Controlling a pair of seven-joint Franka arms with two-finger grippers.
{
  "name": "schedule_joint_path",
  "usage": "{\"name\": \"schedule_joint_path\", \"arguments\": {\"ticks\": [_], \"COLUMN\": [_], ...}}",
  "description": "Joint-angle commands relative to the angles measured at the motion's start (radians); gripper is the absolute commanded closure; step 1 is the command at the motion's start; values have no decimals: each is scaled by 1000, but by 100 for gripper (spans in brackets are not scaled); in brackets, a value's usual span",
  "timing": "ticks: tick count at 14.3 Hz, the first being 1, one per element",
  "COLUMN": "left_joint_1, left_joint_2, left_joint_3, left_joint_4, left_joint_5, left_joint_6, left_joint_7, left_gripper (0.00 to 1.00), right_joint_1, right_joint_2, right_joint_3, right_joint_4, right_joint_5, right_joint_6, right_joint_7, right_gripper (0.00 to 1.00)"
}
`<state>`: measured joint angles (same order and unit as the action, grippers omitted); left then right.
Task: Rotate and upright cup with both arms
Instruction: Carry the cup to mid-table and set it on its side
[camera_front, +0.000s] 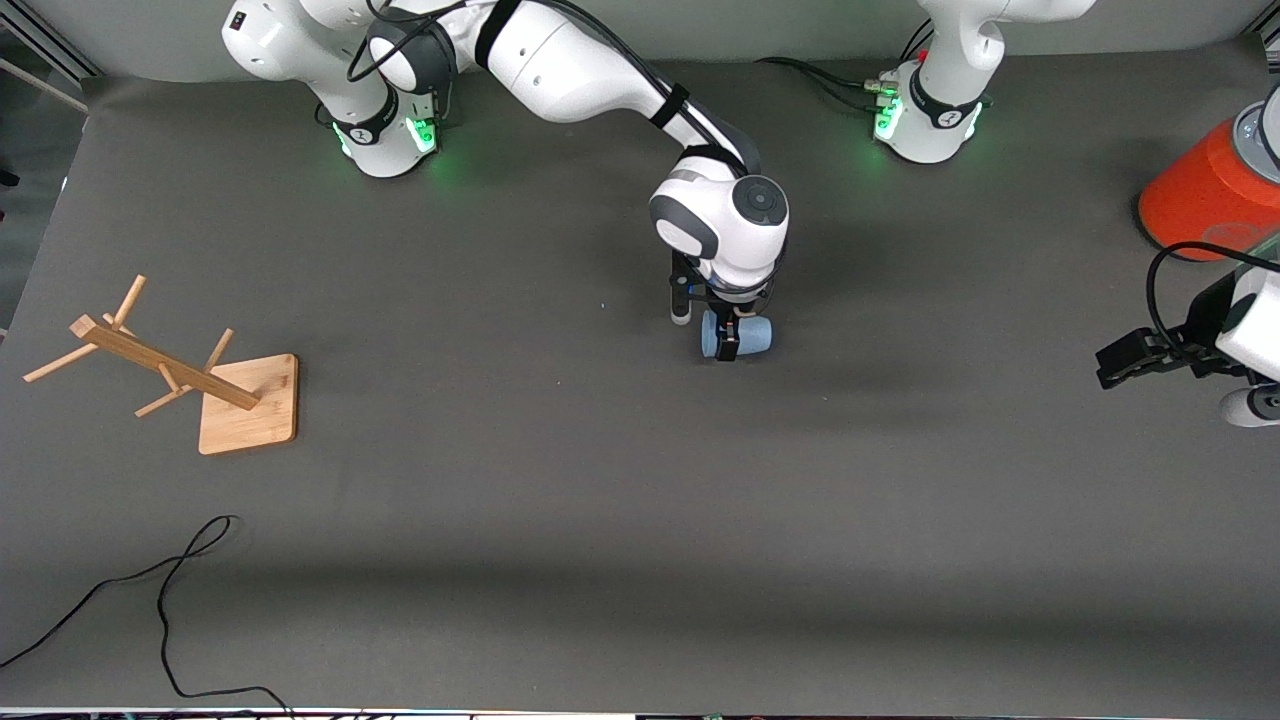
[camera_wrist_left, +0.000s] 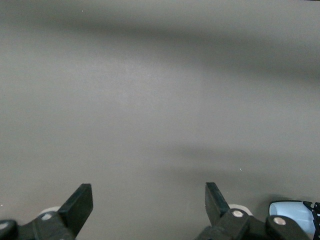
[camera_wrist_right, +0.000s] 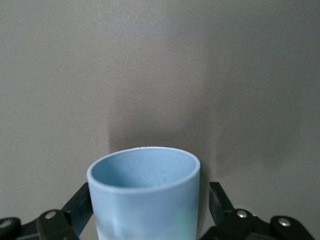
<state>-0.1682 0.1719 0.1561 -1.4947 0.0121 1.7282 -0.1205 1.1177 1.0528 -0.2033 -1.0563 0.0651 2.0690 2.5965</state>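
Note:
The light-blue cup (camera_front: 750, 335) lies on its side on the grey table, about midway between the two arms' ends. My right gripper (camera_front: 728, 345) hangs straight down over it with its fingers open on either side of the cup. The right wrist view shows the cup (camera_wrist_right: 145, 200) between the spread fingers (camera_wrist_right: 82, 202), its darker blue inside showing; my right gripper (camera_wrist_right: 150, 195) is not closed on it. My left gripper (camera_front: 1108, 366) waits open and empty over the left arm's end of the table; the left wrist view shows it (camera_wrist_left: 149, 195) over bare table.
A wooden mug tree (camera_front: 170, 375) stands on its square base at the right arm's end. A large orange-red cylinder with a grey top (camera_front: 1205, 195) stands at the left arm's end. A black cable (camera_front: 170, 600) lies near the front edge.

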Motion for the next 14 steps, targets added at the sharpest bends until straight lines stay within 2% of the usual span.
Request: {"name": "schedule_joint_path", "arguments": {"ticks": [1,4,8,14], "left_joint_1": [-13,-7,-1,-8], "left_joint_2": [-12,-5,0,-3], "left_joint_3": [5,5,5,3], "left_joint_4": [2,2,-1,1], "left_joint_5": [5,0,-9,-9], "left_joint_6": [-6,-2,-13,-36], "left_joint_7": [-13,-1,9,7], "left_gripper": [0,0,0,0], "right_joint_1": [10,5,-18,-182], "right_joint_2": [-3,-74,-224,-465], "right_joint_3": [-13,-13,-8,-19], "right_joint_4": [30,28,22,-7], "right_joint_5": [-27,-33,-18,-21], "right_joint_6": [-17,-65,-242,-533], "right_joint_7": [24,16,-123,-652], "right_gripper": [0,0,0,0]}}
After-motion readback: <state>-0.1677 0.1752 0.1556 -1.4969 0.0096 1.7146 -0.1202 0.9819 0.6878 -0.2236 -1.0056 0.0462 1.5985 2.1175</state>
